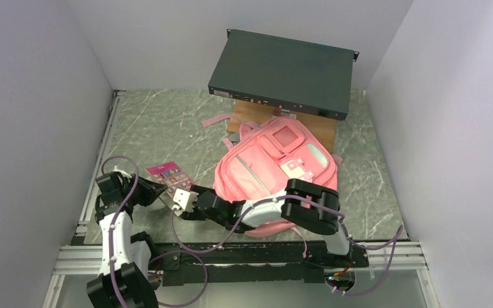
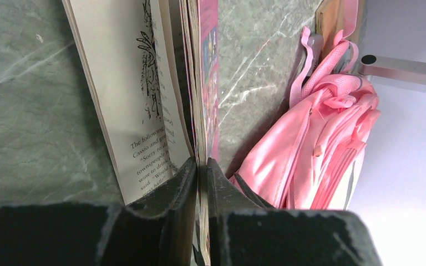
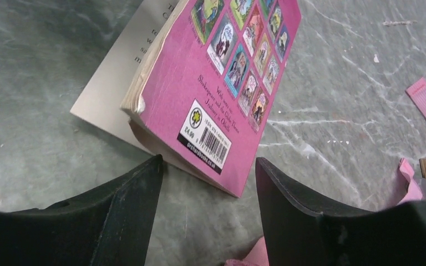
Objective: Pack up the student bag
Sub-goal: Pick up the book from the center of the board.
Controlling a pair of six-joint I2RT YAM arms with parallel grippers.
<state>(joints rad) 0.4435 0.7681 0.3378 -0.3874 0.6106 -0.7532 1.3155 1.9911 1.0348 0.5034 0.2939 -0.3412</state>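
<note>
The student bag [image 1: 276,168], a soft pink backpack, lies front up in the middle of the table and shows on its side in the left wrist view [image 2: 310,144]. A pink paperback book [image 1: 167,174] lies to its left, partly open. My left gripper [image 2: 201,166] is shut on the book's [image 2: 144,88] pink cover and some pages; a printed page hangs loose beside it. My right gripper [image 3: 208,172] is open just short of the book's [image 3: 222,72] barcode corner, which lies apart from both fingers. In the top view the left gripper [image 1: 156,192] and right gripper [image 1: 174,201] meet at the book's near edge.
A dark flat equipment box [image 1: 282,74] rests on a wooden block [image 1: 321,128] behind the bag. Pink straps [image 1: 218,120] trail on the marbled table [image 1: 154,128]. White walls close in left, right and back. A metal rail [image 1: 231,256] runs along the near edge.
</note>
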